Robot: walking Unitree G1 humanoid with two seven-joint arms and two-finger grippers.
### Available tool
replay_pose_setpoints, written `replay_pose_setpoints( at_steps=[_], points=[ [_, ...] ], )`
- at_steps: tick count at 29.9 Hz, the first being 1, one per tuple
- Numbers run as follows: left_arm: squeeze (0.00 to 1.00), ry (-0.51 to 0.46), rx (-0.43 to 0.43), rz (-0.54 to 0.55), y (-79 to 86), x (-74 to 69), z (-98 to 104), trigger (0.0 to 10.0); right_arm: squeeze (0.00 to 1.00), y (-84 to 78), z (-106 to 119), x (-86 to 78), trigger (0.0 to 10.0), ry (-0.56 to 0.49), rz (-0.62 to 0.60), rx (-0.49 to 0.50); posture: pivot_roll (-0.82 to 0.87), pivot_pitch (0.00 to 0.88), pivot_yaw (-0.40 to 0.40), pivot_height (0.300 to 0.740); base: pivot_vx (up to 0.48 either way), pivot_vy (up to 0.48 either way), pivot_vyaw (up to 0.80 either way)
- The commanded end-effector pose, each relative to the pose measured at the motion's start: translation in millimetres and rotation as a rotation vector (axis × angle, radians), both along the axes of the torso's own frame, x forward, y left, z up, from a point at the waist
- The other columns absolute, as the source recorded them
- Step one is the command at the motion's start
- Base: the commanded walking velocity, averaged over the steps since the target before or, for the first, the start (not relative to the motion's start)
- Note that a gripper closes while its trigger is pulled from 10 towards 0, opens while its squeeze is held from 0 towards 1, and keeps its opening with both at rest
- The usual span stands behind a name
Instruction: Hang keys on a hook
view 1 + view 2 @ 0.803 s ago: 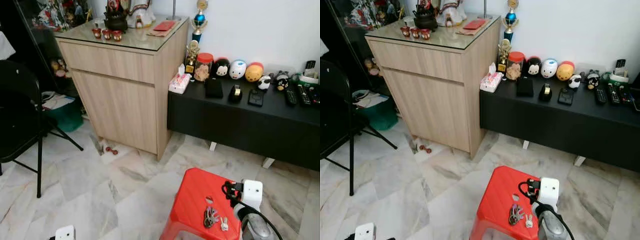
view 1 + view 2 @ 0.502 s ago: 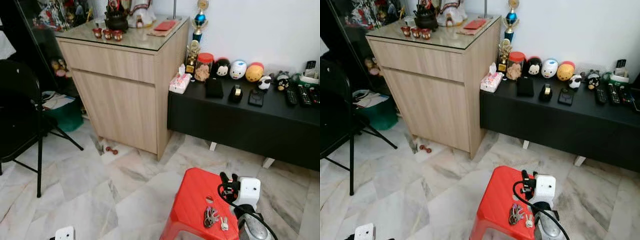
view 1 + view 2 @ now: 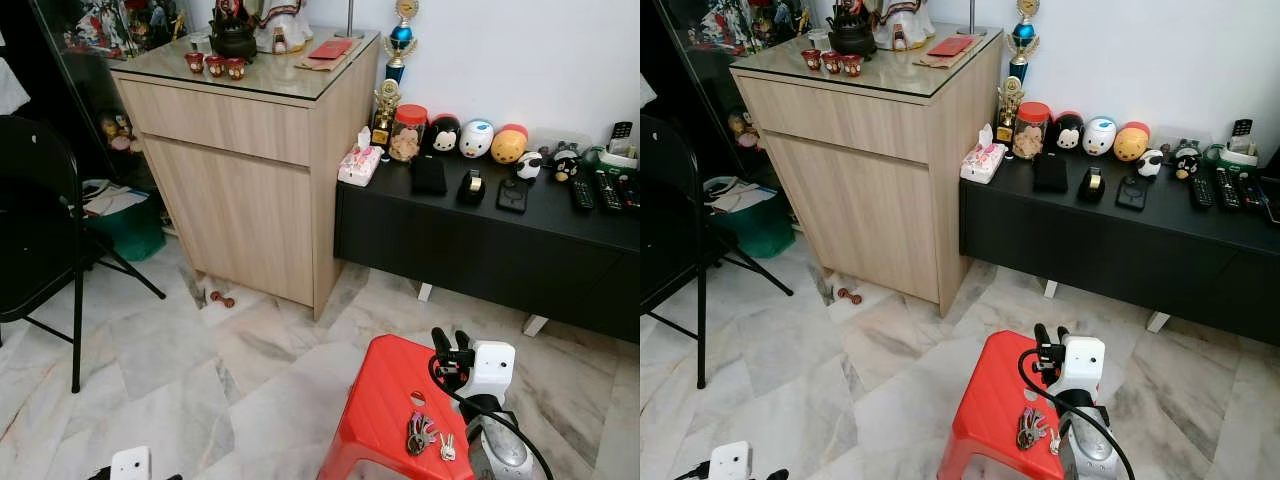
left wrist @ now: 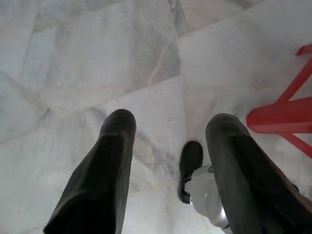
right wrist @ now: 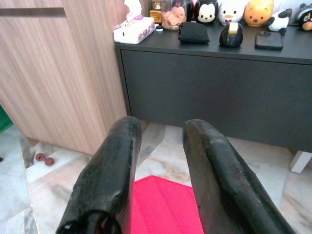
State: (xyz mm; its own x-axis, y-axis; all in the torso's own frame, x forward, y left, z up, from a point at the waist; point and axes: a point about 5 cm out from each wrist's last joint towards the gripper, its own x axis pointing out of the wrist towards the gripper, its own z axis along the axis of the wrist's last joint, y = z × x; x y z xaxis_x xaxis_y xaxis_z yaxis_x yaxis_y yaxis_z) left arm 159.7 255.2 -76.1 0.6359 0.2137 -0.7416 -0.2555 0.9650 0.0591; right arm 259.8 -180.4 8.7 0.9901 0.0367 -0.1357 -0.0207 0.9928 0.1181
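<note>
On the red plastic stool (image 3: 385, 400), just below the right end effector (image 3: 448, 343), lies the bunch of keys (image 3: 421, 434). The bunch is a dark cluster with some small silver keys (image 3: 447, 449) splayed off on the side nearer the arm; its long axis runs roughly across the stool's near edge, though the single keys are too small to tell which way each points. The right end effector hangs above the stool's far part, its two black fingers (image 5: 109, 180) parted by a narrow gap with nothing between them, aimed out toward the low black desk (image 3: 480, 235) ahead. A black cable (image 3: 440, 380) loops from the white wrist housing (image 3: 491, 368) over the stool top, close beside the keys.

Beyond the fingertips stands a light wooden cabinet (image 3: 250, 150) with a glass top carrying small red cups (image 3: 215, 66) and a dark teapot (image 3: 233, 38). Beside it the black desk bears a tissue box (image 3: 359, 165), a red-lidded jar (image 3: 406, 132), round cartoon figures (image 3: 477, 138), a tape dispenser (image 3: 471, 186) and remote controls (image 3: 596, 188). A black folding chair (image 3: 40, 250) stands well apart, across the marble floor (image 3: 200, 370).

The left end effector (image 4: 168, 131) hangs low over the floor, its fingers wide apart and empty, a red stool leg (image 4: 285, 114) off to one side. The stool's near edge is cut off by the frame.
</note>
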Motion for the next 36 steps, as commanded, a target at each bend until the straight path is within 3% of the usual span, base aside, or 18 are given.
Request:
replay_pose_setpoints(
  at_steps=[1,8,27,36],
  points=[
    [0.0,0.01,0.002,-0.025,-7.8,2.1,-2,10.0,0.0,1.9,4,4.5,10.0,-0.013,0.004,0.002,0.1,0.0,-0.013,0.74,0.0,0.0,0.0],
    [0.0,0.025,0.0,-0.029,-12.5,3.0,-3,10.0,0.0,2.5,-4,5.4,10.0,0.073,0.001,-0.015,0.1,0.0,-0.004,0.74,0.0,0.0,0.0],
    [0.0,0.028,0.001,-0.031,-15.8,3.8,-4,10.0,0.0,0.6,-10,4.3,10.0,0.132,0.016,-0.013,0.1,0.0,-0.009,0.611,0.0,0.0,0.0],
    [0.0,0.029,0.0,-0.029,-13.8,3.1,-4,10.0,0.0,-1.2,-15,1.4,10.0,0.158,0.002,-0.004,0.1,0.0,-0.01,0.602,0.0,0.0,0.0]
  ],
)
